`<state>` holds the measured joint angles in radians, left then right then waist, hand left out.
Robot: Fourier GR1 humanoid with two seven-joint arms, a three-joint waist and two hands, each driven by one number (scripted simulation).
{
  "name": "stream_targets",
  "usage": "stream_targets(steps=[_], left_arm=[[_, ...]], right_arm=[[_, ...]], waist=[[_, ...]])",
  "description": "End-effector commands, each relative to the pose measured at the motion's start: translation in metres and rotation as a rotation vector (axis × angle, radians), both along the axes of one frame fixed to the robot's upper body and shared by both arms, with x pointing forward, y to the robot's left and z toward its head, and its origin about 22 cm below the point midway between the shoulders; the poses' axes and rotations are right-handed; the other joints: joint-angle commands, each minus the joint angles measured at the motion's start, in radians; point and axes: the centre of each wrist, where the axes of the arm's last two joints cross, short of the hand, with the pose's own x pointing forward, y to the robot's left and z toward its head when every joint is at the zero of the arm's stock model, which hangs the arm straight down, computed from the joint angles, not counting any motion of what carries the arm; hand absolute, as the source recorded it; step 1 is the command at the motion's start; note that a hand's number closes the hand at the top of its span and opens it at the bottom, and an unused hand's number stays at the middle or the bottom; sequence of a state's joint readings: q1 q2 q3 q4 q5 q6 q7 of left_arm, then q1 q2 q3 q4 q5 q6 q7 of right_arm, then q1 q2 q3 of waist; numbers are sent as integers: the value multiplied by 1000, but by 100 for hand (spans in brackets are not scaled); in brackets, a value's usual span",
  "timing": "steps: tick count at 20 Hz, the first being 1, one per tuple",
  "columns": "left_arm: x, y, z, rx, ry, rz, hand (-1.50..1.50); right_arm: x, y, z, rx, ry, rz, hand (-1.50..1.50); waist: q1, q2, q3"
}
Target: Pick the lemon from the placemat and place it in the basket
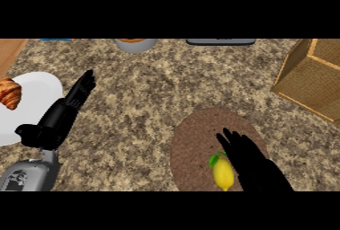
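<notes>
Nearest: lemon (223, 173) lying on the brown placemat (192, 139), lower part, long axis roughly toward the view's bottom, green leaf at its far end. Right hand (256, 168) just beside it on its right, fingers straight, holding nothing, not yet wrapped. Probably light, stiff, waxy rind, prone to roll; best taken across the short middle, clear of the tapered ends. Left hand (63, 114) open, resting at the view's left beside a white plate (36, 85) carrying a croissant (9, 92). Farthest right: wicker basket (312, 76), well apart from the lemon.
</notes>
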<state>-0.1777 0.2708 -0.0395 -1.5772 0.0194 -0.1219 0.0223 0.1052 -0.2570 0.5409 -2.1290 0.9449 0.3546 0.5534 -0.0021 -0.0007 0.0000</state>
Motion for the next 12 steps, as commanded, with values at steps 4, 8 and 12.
stream_targets(steps=[4, 8, 12], left_arm=[[12, -6, -11, 3, -16, 12, 0], [-9, 8, -14, -15, 2, 2, 0], [-7, 1, 4, -6, -10, -4, 0]], right_arm=[[1, -1, 1, -80, 25, -10, -150], [29, 24, -17, -78, 27, -5, -150], [7, 29, -40, -82, 43, -27, -150]], waist=[[-2, 1, 0], [5, 1, 0], [2, 0, 0]])
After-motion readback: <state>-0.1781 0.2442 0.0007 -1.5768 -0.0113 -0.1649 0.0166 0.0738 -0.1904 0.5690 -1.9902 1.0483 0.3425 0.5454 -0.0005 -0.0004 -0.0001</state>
